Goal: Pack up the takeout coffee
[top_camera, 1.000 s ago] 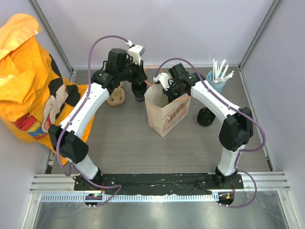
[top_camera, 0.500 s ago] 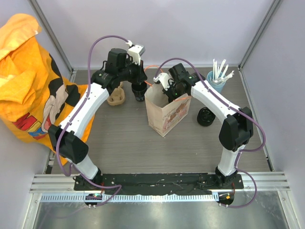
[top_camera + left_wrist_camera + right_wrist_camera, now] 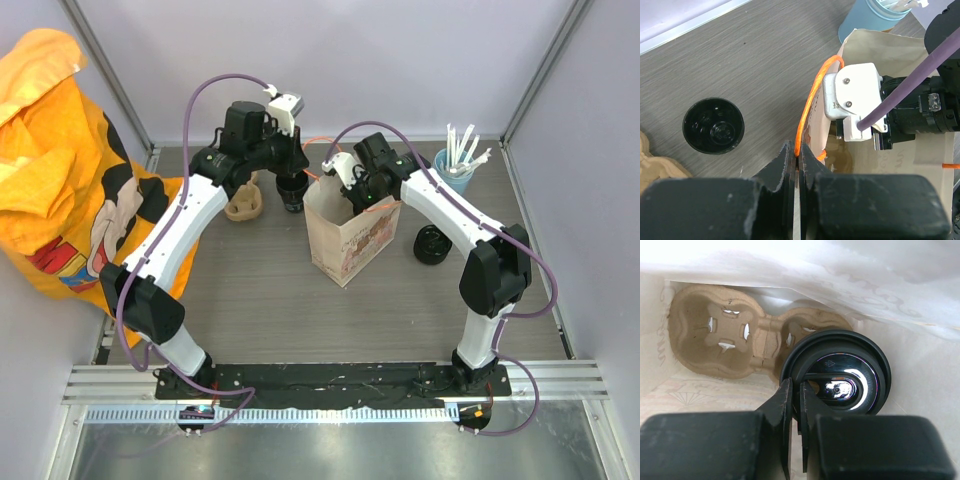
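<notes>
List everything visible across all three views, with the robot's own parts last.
takeout coffee: 1, black with lid, inside the paper bag, over one carrier cell
other black cups: 2, black, on the table, one left of the bag, one right of it
paper bag: 1, brown, upright mid-table
pulp carriers: 2, brown, one inside the bag, one on the table left of the bag
straw cup: 1, light blue, white straws, far right
cloth: 1, orange-yellow print, left edge
table: 1, grey woodgrain
left gripper: black, shut on the bag handle, which is orange
right gripper: black, inside the bag, pinching the coffee's lid rim
</notes>
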